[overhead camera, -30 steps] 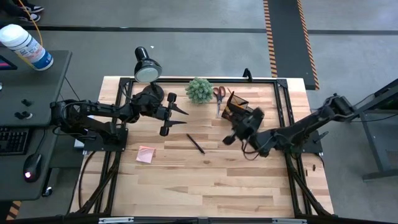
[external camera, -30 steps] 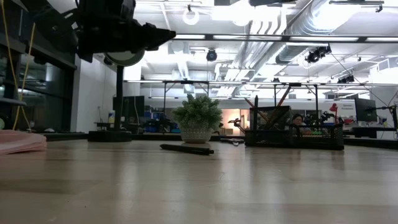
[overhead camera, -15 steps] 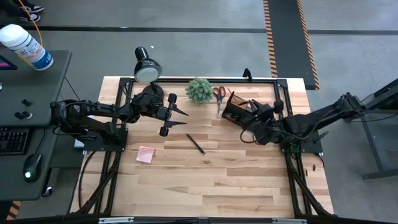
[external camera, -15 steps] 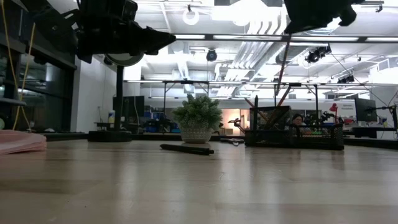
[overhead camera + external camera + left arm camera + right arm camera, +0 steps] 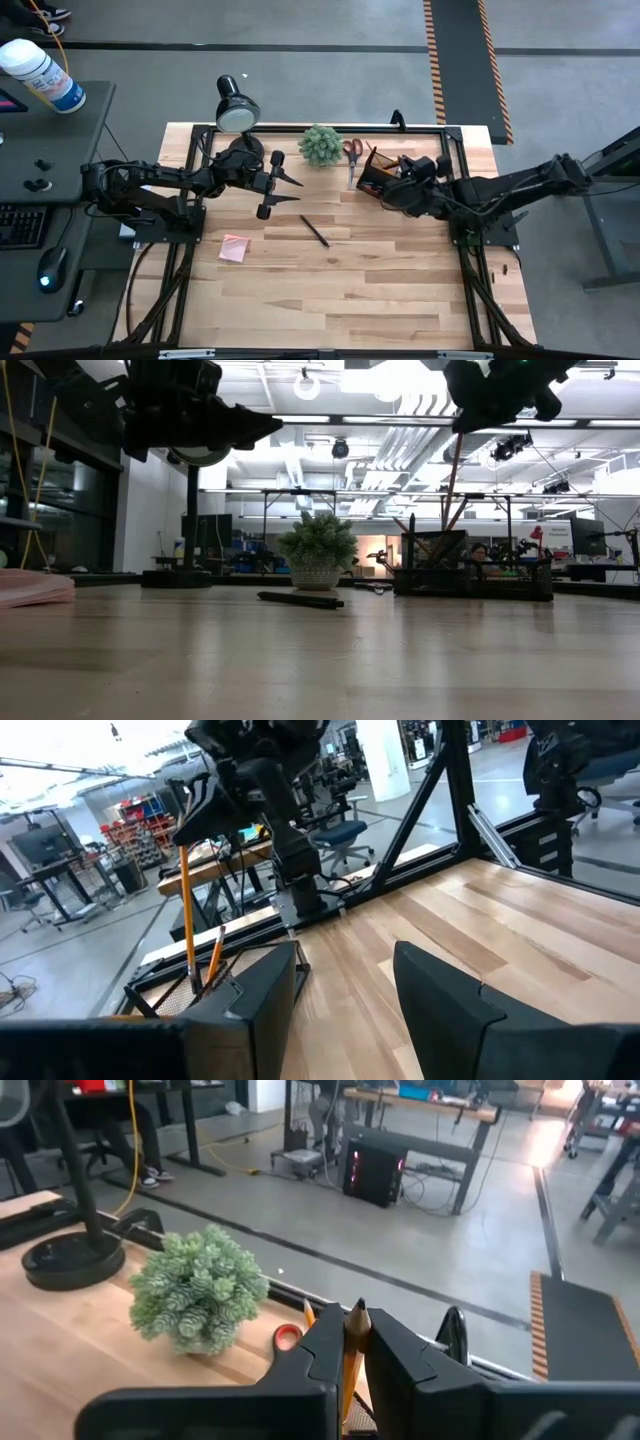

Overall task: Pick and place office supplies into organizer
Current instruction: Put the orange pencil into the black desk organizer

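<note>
My right gripper (image 5: 392, 187) hangs over the black organizer (image 5: 378, 172), shut on an orange pencil (image 5: 451, 485). The left wrist view shows that pencil (image 5: 186, 910) reaching down into the organizer (image 5: 215, 995) beside another orange pencil. My left gripper (image 5: 283, 186) is open in the air above the table's left middle. Red-handled scissors (image 5: 352, 155) lie flat beside the organizer. A black pen (image 5: 314, 230) lies at the table's centre. The pink sticky-note pad (image 5: 235, 248) lies flat near the left. My right gripper pinches the orange pencil near its upper end (image 5: 352, 1348) between the two fingers, which lie across it. The fingers come slanting down from the table's right. The pencil stands nearly upright, point up, and hangs below the fingers with its lower end (image 5: 191, 975) inside the organizer.
A green fuzzy plant (image 5: 320, 145) stands just left of the scissors at the far edge. A black desk lamp (image 5: 237, 110) stands at the far left corner. A black frame (image 5: 300, 128) runs around the table. Bare wood lies toward the near edge.
My right gripper has carried the pencil from the table's right middle toward the far edge, over the organizer, and has come down a little. The pencil's lower end now reaches into the organizer.
</note>
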Controlling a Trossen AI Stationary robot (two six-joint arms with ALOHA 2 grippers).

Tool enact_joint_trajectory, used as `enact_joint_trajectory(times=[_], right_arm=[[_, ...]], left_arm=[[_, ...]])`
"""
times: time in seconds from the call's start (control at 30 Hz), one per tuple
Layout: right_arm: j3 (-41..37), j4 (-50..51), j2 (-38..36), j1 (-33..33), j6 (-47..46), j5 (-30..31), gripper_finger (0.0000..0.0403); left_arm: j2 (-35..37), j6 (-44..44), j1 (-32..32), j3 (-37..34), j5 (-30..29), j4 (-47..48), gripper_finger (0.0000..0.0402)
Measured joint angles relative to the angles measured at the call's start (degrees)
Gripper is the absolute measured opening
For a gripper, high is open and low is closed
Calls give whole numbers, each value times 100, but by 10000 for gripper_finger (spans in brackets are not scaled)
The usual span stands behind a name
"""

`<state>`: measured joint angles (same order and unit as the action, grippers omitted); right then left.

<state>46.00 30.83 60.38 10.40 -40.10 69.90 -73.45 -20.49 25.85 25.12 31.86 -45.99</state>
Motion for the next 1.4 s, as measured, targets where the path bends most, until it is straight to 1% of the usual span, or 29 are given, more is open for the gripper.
enact_joint_trajectory(times=[0.33, 0.7, 0.83, 1.0, 1.1, 1.2, 1.3, 1.4], right_arm=[[0, -38, 2, -706, 9, -791, 17], [0, -332, 5, -1583, 307, -1945, 17], [0, -363, 139, -1802, 393, -2184, 17], [1, -673, 497, -2035, 569, -2619, 20], [2, -822, 731, -2141, 585, -2875, 31], [2, -892, 872, -2212, 580, -3063, 50], [2, -916, 905, -2267, 566, -3276, 71], [1, -950, 903, -2279, 572, -3313, 91]], left_arm=[[-2, 0, 0, -2, 0, 120, 160], [-2, 0, 0, -2, 0, 127, 160], [-2, 0, 0, -2, 0, 156, 160], [-2, 0, 0, -2, 0, 164, 160], [-2, 0, 0, -2, 0, 182, 160], [-2, 0, 0, -2, 1, 288, 160], [-2, 0, 0, -2, 1, 405, 160], [-2, 0, 0, -4, 0, 500, 160]])
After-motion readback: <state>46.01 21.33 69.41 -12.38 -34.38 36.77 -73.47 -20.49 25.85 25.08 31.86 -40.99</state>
